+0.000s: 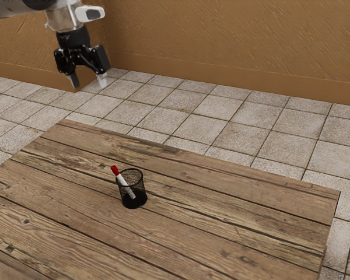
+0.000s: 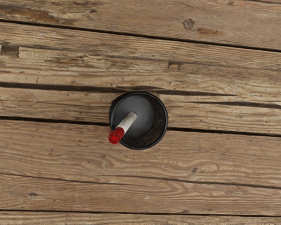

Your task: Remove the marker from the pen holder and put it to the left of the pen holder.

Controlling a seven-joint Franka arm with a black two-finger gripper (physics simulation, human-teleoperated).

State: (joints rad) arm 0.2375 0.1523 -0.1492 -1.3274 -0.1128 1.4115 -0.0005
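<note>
High over the table at the exterior view's upper left, my gripper [image 1: 88,83] stands open, its two fingers apart with nothing between them. Below it, towards the exterior view's right, a black mesh pen holder [image 1: 141,190] stands upright on the table. A white marker [image 1: 122,180] with a red end leans inside it, the red end sticking out over the rim. From above, the wrist view has the round pen holder [image 2: 165,123] with the marker [image 2: 127,123] tilted across its rim; the marker's lower end rests inside.
The wooden plank table [image 1: 221,198] bears the pen holder, and its far edge and one corner are in the exterior view. Behind it lie a tiled floor [image 1: 216,111] and a tan wall [image 1: 233,41].
</note>
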